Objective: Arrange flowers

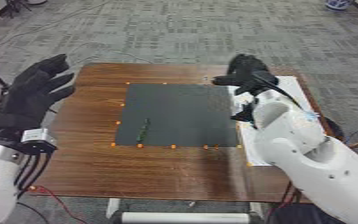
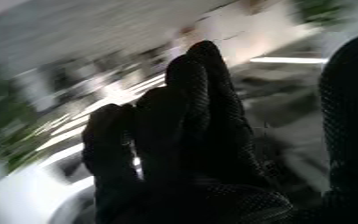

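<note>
- Lying on dark mat (image 1: 189,110) on desk (image 1: 78,165), close to near left corner: green stem (image 1: 143,131).
- Raised by desk's left side: left hand (image 1: 33,95), with fingers open.
- Raised near mat's far right corner, beside white sheet (image 1: 291,90): right hand (image 1: 246,75), with fingers partly curled.

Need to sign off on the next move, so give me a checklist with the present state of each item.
1. Green stem lying on the black mat: ok, towards the mat's near left corner.
2. Right hand ready to grasp: ok, its fingers are partly bent, with the thumb apart.
3. Right hand at the green stem: not ok, it is up near the mat's far right corner.
4. Left hand out of the way: ok, off to the left of the mat.
5. Bloom on the green stem: cannot tell, too small to make out.
</note>
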`<control>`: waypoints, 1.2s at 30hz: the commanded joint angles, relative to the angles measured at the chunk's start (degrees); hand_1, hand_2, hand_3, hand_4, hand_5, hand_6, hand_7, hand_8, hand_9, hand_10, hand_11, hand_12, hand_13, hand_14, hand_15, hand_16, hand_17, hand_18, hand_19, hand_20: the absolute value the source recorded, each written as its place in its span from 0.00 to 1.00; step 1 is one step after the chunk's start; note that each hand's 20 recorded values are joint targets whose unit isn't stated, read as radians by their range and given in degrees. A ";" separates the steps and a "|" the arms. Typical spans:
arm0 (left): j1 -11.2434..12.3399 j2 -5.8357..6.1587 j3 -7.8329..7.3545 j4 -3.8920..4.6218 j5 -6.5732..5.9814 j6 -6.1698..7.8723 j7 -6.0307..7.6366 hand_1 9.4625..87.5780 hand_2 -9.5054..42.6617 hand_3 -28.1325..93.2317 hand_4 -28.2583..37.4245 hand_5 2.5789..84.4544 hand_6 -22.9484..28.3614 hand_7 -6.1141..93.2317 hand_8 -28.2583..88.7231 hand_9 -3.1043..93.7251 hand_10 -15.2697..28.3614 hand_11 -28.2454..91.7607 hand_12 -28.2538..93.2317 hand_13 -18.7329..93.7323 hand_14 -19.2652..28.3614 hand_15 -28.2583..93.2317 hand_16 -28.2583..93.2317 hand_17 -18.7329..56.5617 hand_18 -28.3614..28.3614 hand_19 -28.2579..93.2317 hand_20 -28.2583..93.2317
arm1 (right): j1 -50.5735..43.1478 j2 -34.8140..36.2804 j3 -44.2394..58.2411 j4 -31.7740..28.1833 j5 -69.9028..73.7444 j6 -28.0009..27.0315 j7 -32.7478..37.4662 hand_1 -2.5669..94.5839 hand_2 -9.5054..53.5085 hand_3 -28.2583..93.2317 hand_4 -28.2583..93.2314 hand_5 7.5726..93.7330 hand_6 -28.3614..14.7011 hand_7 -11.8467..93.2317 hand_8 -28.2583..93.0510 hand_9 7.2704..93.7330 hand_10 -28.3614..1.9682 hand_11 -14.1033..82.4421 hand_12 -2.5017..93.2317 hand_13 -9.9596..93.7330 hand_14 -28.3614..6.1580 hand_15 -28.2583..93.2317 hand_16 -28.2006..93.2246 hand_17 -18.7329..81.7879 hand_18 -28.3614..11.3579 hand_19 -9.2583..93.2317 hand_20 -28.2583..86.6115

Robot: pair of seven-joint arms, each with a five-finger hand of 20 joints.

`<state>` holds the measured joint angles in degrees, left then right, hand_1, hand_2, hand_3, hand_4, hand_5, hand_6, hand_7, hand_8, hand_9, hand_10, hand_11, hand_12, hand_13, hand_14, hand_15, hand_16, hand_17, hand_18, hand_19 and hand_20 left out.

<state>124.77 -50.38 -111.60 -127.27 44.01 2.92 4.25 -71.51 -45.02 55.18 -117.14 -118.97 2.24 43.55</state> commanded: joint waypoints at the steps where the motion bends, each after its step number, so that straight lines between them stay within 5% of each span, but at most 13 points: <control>1: 1.75 -1.63 -1.64 -0.58 0.26 -0.42 -0.05 0.21 0.00 0.81 0.03 0.26 0.49 0.29 0.15 0.21 0.58 0.41 0.40 0.24 0.68 0.57 0.20 0.11 0.86 0.57 0.29 | -28.31 14.78 19.95 -1.32 -4.21 -2.45 6.76 0.35 0.00 0.74 0.00 0.55 0.47 0.49 0.13 0.56 0.38 0.71 0.52 0.62 0.39 0.90 0.55 0.46 0.13 0.95 0.72; 4: 0.88 -1.25 -0.92 -0.23 0.39 -0.37 0.31 0.21 0.00 0.81 0.03 0.26 0.49 0.29 0.15 0.21 0.58 0.41 0.40 0.24 0.68 0.57 0.20 0.11 0.86 0.57 0.29 | -33.72 16.49 23.31 -1.54 -5.84 -2.04 8.14 0.33 0.00 0.77 0.00 0.55 0.48 0.49 0.13 0.57 0.38 0.71 0.51 0.62 0.39 0.91 0.55 0.46 0.13 0.95 0.72; 19: 4.07 -1.87 -3.08 -1.13 0.08 0.22 0.39 0.21 0.00 0.81 0.03 0.26 0.49 0.29 0.15 0.21 0.57 0.41 0.40 0.25 0.68 0.57 0.21 0.11 0.86 0.57 0.29 | -46.74 15.91 33.54 -3.04 -5.38 -7.17 10.29 0.31 0.00 0.79 0.00 0.59 0.51 0.50 0.13 0.61 0.41 0.71 0.52 0.64 0.41 0.90 0.56 0.47 0.12 0.95 0.72; 22: 3.77 -1.52 -2.80 -0.70 -0.33 -0.10 0.78 0.21 0.00 0.81 0.03 0.26 0.49 0.29 0.15 0.21 0.57 0.41 0.40 0.25 0.68 0.57 0.21 0.11 0.86 0.57 0.29 | -48.30 15.78 34.33 -3.03 -5.22 -7.71 10.73 0.32 0.00 0.79 0.00 0.59 0.51 0.49 0.13 0.62 0.41 0.71 0.52 0.64 0.41 0.90 0.56 0.47 0.12 0.95 0.72; 36: 3.83 -1.67 -2.52 -0.77 -0.11 -0.11 0.51 0.20 0.00 0.81 0.02 0.26 0.49 0.29 0.15 0.21 0.57 0.41 0.40 0.25 0.68 0.56 0.21 0.11 0.86 0.57 0.30 | -44.24 16.24 26.83 -0.23 -6.31 -9.45 12.28 0.26 0.00 0.85 0.00 0.62 0.53 0.49 0.14 0.65 0.42 0.70 0.52 0.65 0.42 0.90 0.57 0.49 0.12 0.96 0.72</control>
<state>128.10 -51.51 -113.97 -127.76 44.05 2.74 4.74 -117.71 -28.71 85.61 -118.83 -123.31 -5.57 53.52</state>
